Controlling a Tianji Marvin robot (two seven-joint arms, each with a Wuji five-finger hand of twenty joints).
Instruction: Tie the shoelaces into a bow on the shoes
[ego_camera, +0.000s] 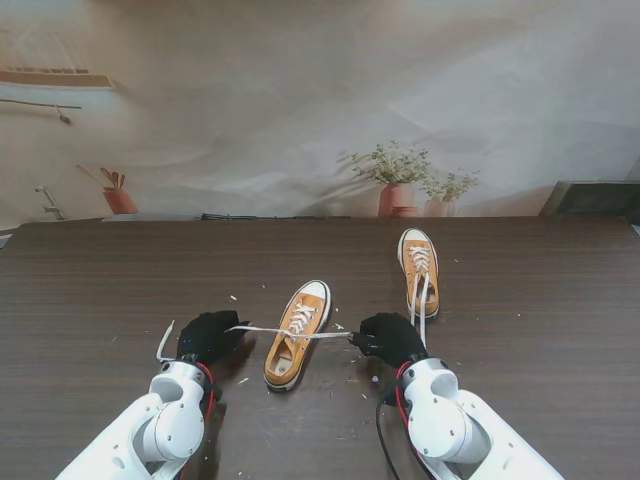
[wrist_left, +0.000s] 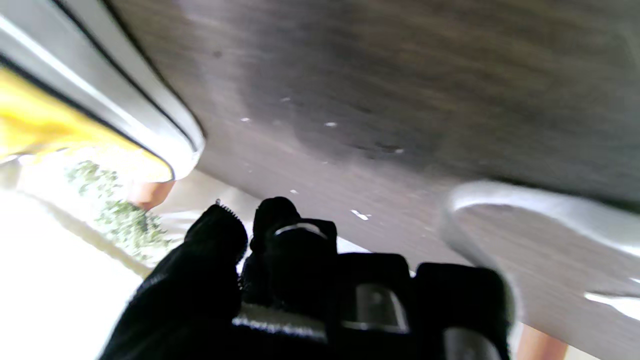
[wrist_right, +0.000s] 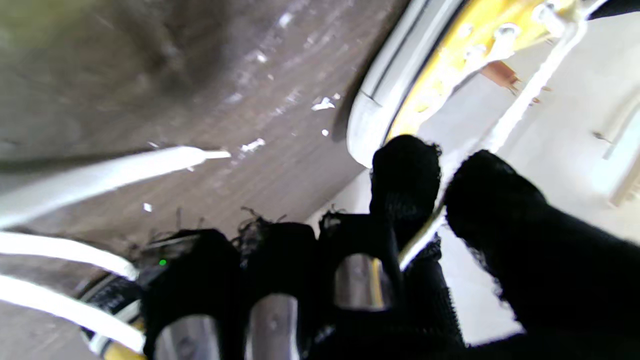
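Mustard shoe between both, left robot hand and right robot hand each clamped on its lace

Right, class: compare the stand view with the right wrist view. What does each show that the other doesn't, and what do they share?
Only the stand view shows the whole second shoe farther from me on the right, the left hand holding the other lace end, and the potted plants at the back.

Only the right wrist view shows the lace pinched between two black fingers.

Both show the nearer yellow shoe, the right hand, the dark table and white scraps on it.
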